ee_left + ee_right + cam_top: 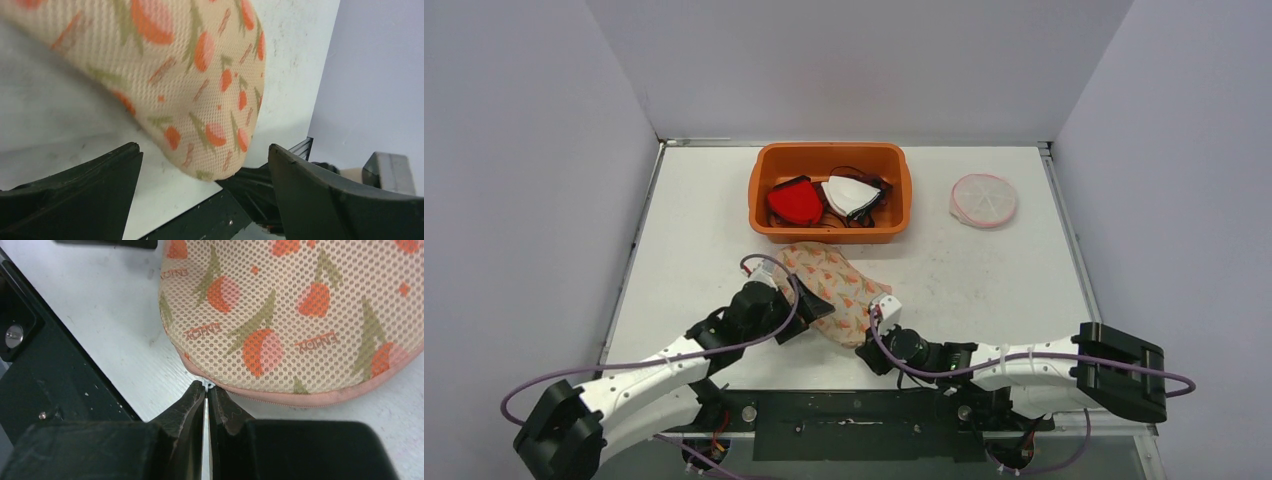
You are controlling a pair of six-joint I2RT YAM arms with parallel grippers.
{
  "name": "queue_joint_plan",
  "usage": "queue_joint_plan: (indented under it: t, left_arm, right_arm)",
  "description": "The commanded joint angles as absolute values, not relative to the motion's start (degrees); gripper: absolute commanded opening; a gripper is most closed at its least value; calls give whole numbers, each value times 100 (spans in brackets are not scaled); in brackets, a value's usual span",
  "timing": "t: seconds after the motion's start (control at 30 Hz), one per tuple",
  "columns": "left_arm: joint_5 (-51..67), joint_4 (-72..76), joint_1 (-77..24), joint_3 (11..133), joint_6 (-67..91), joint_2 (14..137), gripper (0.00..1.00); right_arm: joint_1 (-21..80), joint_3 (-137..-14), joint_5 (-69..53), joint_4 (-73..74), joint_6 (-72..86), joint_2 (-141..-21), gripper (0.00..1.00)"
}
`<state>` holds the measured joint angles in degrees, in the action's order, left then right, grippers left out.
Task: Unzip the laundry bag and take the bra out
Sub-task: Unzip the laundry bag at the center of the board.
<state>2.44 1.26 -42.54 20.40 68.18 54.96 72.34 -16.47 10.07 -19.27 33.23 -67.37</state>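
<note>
The laundry bag (834,285) is a beige mesh pouch with an orange fruit print and a pink zipper edge, lying near the table's front. It fills the right wrist view (295,320) and the left wrist view (190,80). My right gripper (207,388) is shut on the small silver zipper pull (209,385) at the bag's near edge. My left gripper (205,170) is open, its fingers either side of the bag's rounded end, not touching it. The bra inside is hidden.
An orange tub (831,190) with red, white and black garments stands behind the bag. A round pink-rimmed mesh pouch (984,199) lies at the back right. The black base rail (854,420) runs along the table's near edge.
</note>
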Motion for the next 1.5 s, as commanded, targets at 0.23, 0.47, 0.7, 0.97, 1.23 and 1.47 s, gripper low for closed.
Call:
queue_joint_plan:
  t: [0.23,0.47,0.7,0.97,1.23,1.47]
  left_arm:
    - [-569,-662,-5440,1115,8194,3607,97]
    - [-728,-136,-5605,1042,8462,4264,87]
    - [-1226,-174,-5615,987,8845,4368,43]
    - [-1307,-139,-5606,1002,8856,4589,0]
    - [-1256,211,-5595,861,8682,4626,0]
    - [-1044,465,-5583,981,8075,4779,0]
  right_arm:
    - [7494,-2656,810,-2719,3031,-7705,5]
    - [7608,-2923,572,-2891,2847,-8067,5]
    - [7752,-2850,797,-2744,2786,-7950,5]
    - [7892,-2773,1233,-2355,2809,-7820,5]
    - [7911,-2395,2173,-1594,3252,-7484,5]
    - [7910,-2095,2716,-1025,3550,-6886,5]
